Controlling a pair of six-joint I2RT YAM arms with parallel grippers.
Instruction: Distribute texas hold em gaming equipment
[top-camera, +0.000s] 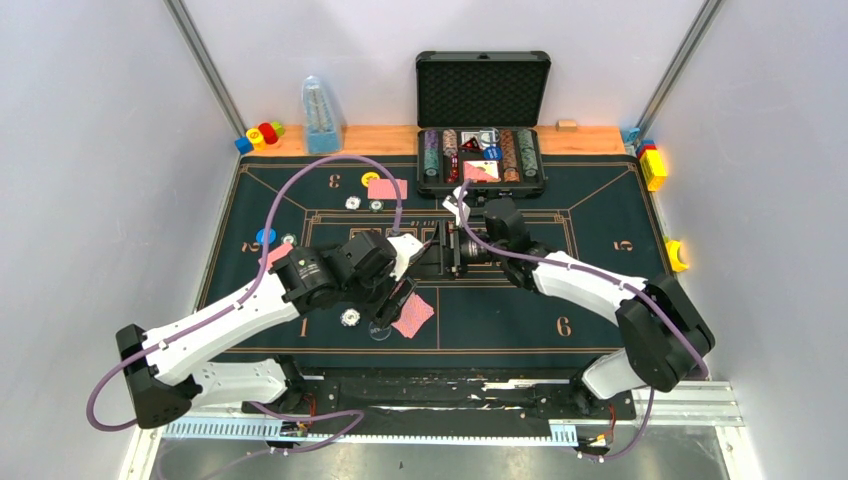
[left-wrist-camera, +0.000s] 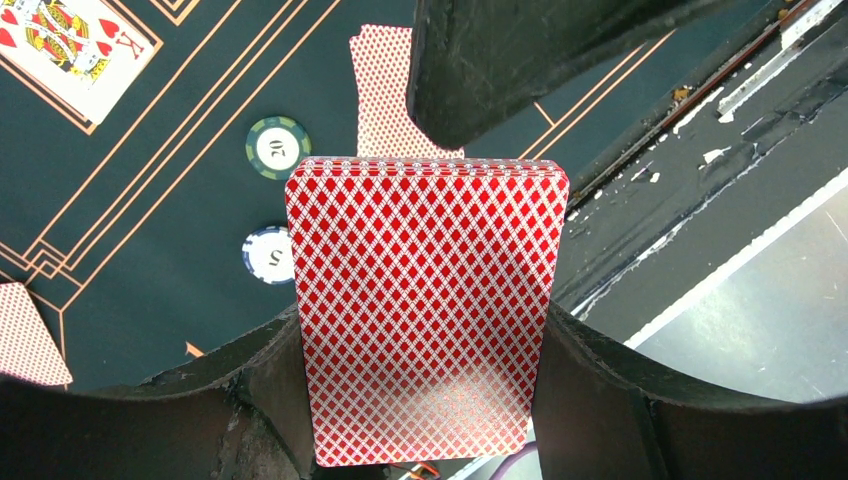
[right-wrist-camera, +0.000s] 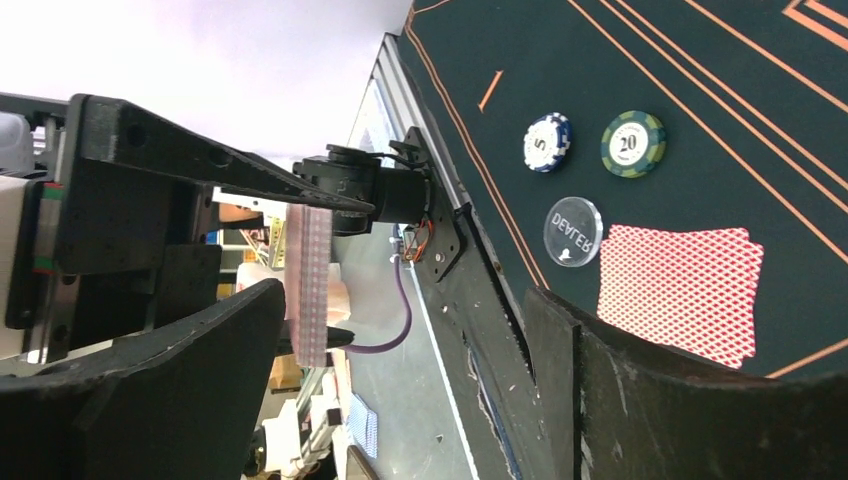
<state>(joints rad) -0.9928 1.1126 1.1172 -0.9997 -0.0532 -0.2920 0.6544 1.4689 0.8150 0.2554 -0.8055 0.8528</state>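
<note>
- One deck (left-wrist-camera: 425, 250) sat clamped by its sides in the left gripper (left-wrist-camera: 420, 320).
- Right gripper (right-wrist-camera: 400, 300) gaped, empty, facing it above the mat (top-camera: 500, 330).
- Dealt cards (right-wrist-camera: 680, 290) lay beside the dealer button (right-wrist-camera: 573, 232).

The desk (top-camera: 385, 140) shows bare wood along its far edge; a dark green mat (top-camera: 600, 290) with orange lines and seat numbers covers the rest. An open black case (top-camera: 482, 90) sits at top centre. At upper left stand a blue bottle (top-camera: 320, 115) and toy blocks (top-camera: 260, 133). More blocks (top-camera: 653, 165) line the right edge. By the 3 lie a yellow disc (top-camera: 370, 180), a pink card (top-camera: 387, 188) and two chips (top-camera: 353, 202). At left sits a blue disc (top-camera: 265, 237). At lower centre, face-down cards (right-wrist-camera: 680, 290) lie just beside a clear dealer disc (right-wrist-camera: 573, 231), with a 5 chip (right-wrist-camera: 547, 141) and a 20 chip (right-wrist-camera: 633, 144) near. A king (left-wrist-camera: 75, 45) lies face up.
</note>
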